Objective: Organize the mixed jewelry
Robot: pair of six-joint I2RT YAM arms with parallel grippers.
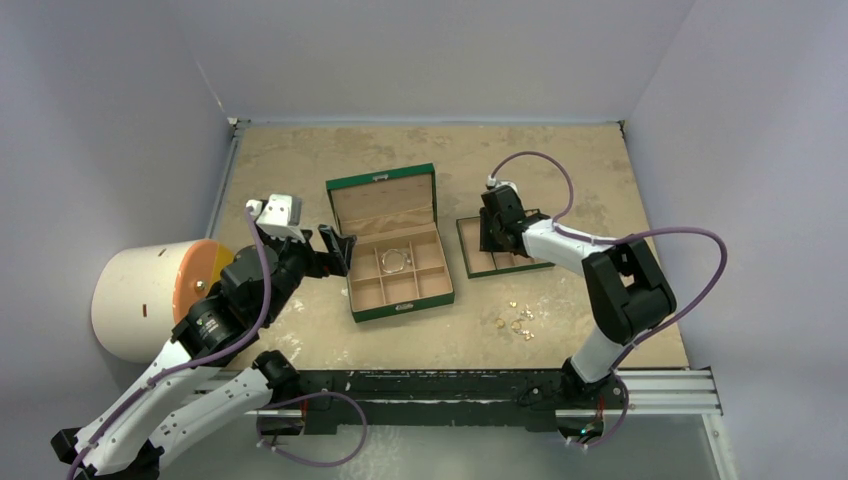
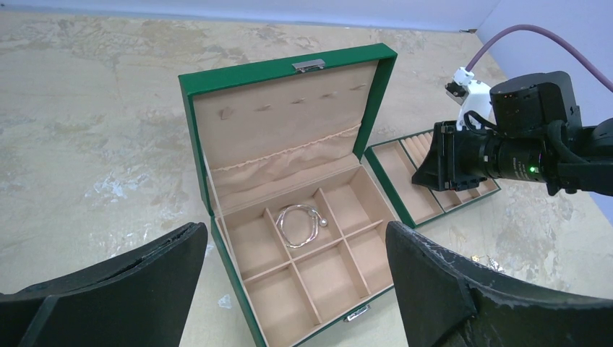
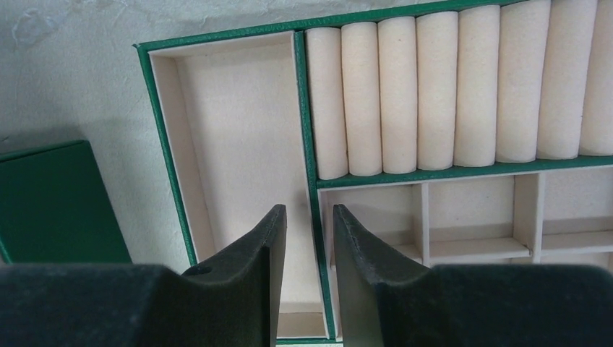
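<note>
1. Top external: small gold and silver jewelry [image 1: 517, 318] lies loose on the table [image 1: 600, 180], near the tray [image 1: 472, 258].
2. Silvery loop [image 2: 298, 224] sits in the back middle compartment of the open green box [image 2: 289, 69].
3. My left gripper [image 2: 295, 238]: wide, empty, beside the box.
4. My right gripper [image 3: 309, 213]: narrow gap, tray divider visible between the fingers.

Tan table [image 1: 560, 150] w/ green box [image 1: 403, 309], tray [image 1: 500, 263] & loose jewelry [image 1: 518, 320].
</note>
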